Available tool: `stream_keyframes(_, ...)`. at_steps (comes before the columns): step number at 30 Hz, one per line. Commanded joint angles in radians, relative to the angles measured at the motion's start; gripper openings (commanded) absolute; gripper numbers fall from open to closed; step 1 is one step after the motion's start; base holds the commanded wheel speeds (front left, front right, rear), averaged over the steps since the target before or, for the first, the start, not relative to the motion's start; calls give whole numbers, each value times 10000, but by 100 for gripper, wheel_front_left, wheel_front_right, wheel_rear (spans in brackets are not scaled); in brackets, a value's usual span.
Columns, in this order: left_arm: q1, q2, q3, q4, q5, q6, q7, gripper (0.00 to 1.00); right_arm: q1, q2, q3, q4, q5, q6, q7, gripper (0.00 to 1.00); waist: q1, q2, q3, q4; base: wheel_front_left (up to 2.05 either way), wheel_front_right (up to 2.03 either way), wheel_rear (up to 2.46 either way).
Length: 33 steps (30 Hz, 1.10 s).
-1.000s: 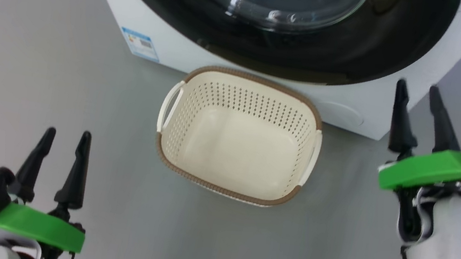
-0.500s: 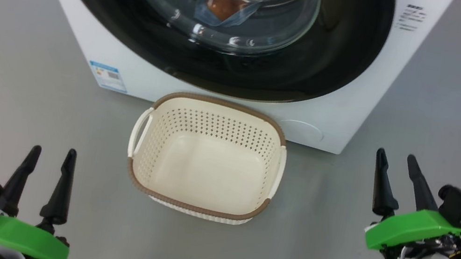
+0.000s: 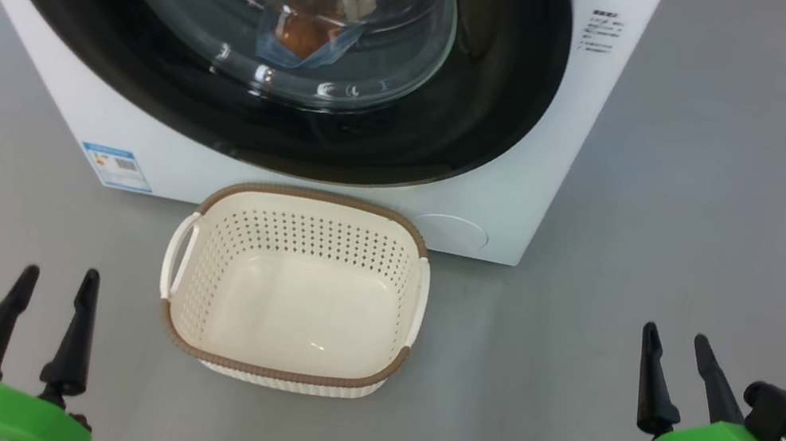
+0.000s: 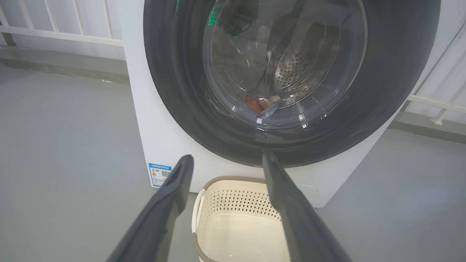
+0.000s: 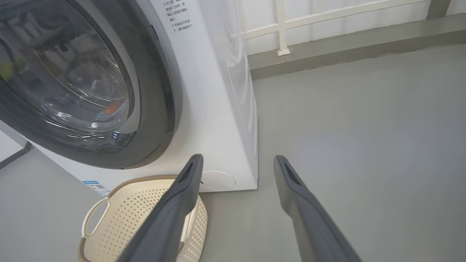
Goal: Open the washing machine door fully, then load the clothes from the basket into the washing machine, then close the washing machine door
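The white washing machine stands ahead with its black-rimmed round door shut flat against the front. Through the glass I see the clothes, blue fabric with orange, lying inside the drum; they also show as clothes in the left wrist view. The cream basket sits on the floor right before the machine, with nothing in it. My left gripper hangs open at the lower left, apart from the basket. My right gripper is open at the lower right, holding nothing.
Grey floor spreads on both sides of the machine. A white railing and a low concrete kerb run behind it. A small blue label is stuck on the machine's lower left corner.
The head camera has pulled back and turned, so machine and basket slid left and shrank. My right gripper dropped from near the machine's corner to low at the right.
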Motion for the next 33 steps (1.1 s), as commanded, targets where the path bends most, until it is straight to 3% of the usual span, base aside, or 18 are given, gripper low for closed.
stream_keyframes(1, 3, 364, 403, -116, 49, -16, -63, 100, 182, -4, 188, -245, -152, -13, -46, 100, 0, 0, -164, -199, 0, 0, 0)
stream_keyframes(18, 768, 446, 785, 15, 150, -16, -63, 100, 965, -355, 51, -440, -132, -13, -46, 100, 0, 0, -681, -830, 0, 0, 0)
stream_keyframes(33, 1020, 450, 894, -9, 186, -16, -63, 100, 1263, -396, -80, -522, -144, -13, -46, 100, 0, 0, -893, -924, 0, 0, 0)
